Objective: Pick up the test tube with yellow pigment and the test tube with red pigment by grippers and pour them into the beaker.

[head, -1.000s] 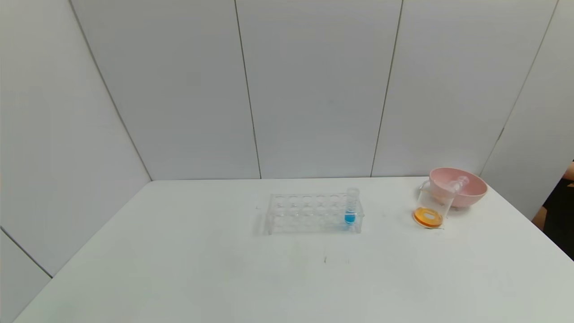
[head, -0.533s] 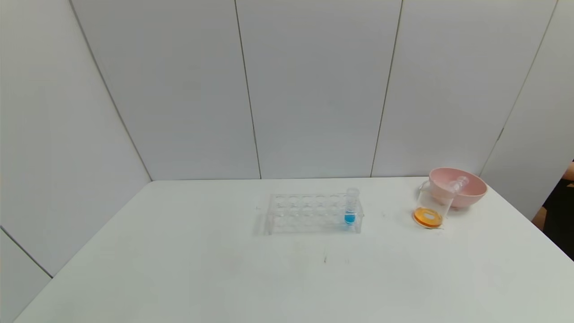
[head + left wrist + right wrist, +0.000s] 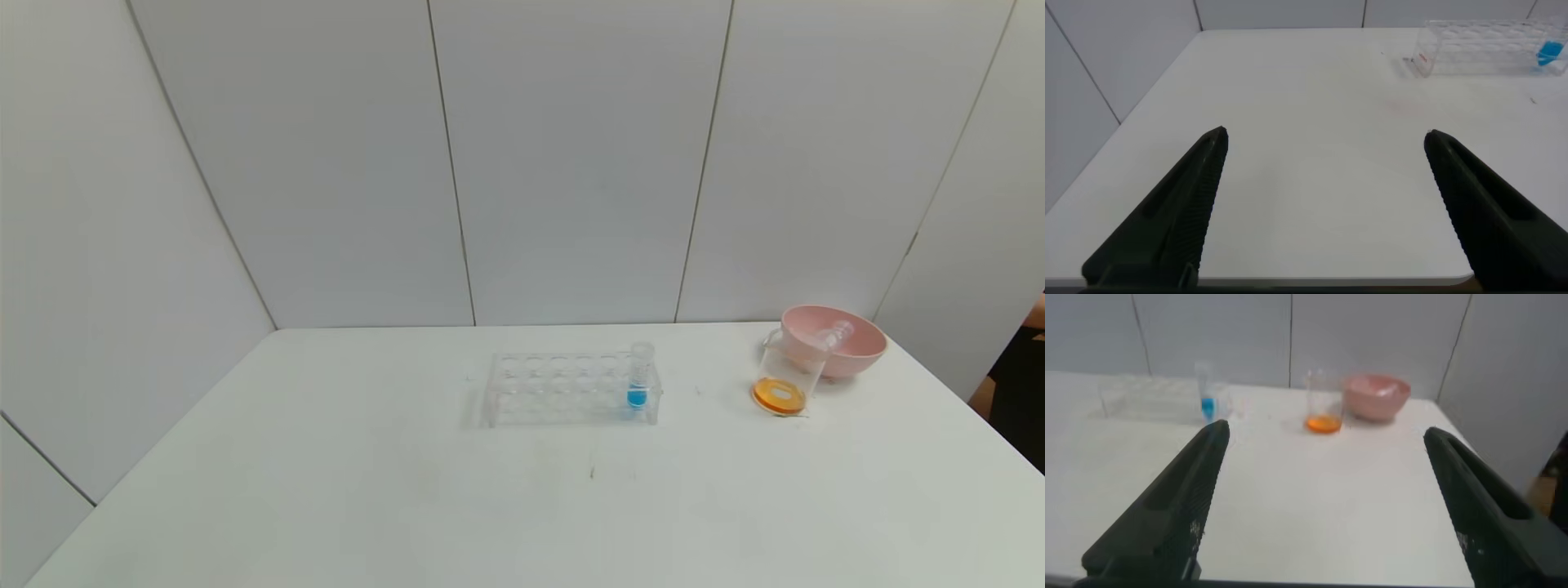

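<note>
The clear beaker [image 3: 788,371] stands at the table's far right and holds orange liquid; it also shows in the right wrist view [image 3: 1323,404]. No tube with yellow or red liquid is in view. A clear empty tube [image 3: 833,335] leans in the pink bowl. Neither gripper shows in the head view. My left gripper [image 3: 1324,139] is open and empty over the table's near left edge. My right gripper [image 3: 1324,433] is open and empty over the near right edge, well short of the beaker.
A clear tube rack [image 3: 563,388] stands mid-table with one blue-liquid tube [image 3: 639,376] at its right end. The pink bowl [image 3: 865,353] sits just behind the beaker near the far right corner. The white table [image 3: 408,506] is walled by white panels.
</note>
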Motion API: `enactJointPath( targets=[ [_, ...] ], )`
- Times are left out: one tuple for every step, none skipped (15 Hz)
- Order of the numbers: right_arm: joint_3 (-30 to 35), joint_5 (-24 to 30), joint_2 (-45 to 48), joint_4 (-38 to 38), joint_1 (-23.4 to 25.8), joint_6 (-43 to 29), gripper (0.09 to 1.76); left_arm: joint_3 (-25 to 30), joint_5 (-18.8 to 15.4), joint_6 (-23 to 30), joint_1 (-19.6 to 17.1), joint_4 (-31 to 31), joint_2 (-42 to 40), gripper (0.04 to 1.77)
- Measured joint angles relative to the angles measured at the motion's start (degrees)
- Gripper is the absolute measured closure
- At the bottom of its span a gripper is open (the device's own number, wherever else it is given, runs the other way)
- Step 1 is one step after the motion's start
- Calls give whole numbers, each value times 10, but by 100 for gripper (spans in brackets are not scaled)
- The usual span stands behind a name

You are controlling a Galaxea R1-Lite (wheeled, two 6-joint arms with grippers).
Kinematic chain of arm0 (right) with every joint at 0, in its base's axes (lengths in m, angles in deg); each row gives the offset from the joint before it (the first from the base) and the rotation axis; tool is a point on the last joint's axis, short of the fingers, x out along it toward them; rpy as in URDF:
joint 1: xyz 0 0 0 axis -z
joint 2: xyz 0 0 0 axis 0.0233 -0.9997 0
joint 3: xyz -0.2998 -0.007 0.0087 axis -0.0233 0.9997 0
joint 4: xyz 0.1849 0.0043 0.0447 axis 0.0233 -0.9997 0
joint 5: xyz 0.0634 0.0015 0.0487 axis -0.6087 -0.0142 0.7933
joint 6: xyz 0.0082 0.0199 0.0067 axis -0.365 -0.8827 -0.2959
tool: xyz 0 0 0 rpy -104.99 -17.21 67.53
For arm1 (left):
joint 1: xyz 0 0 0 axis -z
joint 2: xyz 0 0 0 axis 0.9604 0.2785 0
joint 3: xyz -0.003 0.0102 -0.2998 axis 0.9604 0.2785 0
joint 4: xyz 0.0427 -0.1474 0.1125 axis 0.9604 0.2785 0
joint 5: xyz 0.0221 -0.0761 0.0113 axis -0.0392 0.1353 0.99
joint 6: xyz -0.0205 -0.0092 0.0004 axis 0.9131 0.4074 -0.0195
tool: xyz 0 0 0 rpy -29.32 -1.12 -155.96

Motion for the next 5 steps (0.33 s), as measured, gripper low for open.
enactJointPath(
  targets=[
    [3, -12, 1, -60, 0, 1, 15, 0, 0, 0, 0, 0, 0, 9],
    [4, -27, 1, -105, 0, 3, 15, 0, 0, 0, 0, 0, 0, 9],
    [4, -34, 1, -117, 0, 3, 15, 0, 0, 0, 0, 0, 0, 9],
    [4, -37, 1, -110, 0, 3, 14, 0, 0, 0, 0, 0, 0, 9],
    [5, -37, 1, -110, -1, 3, 14, 0, 0, 0, 0, 0, 0, 9]
  ],
)
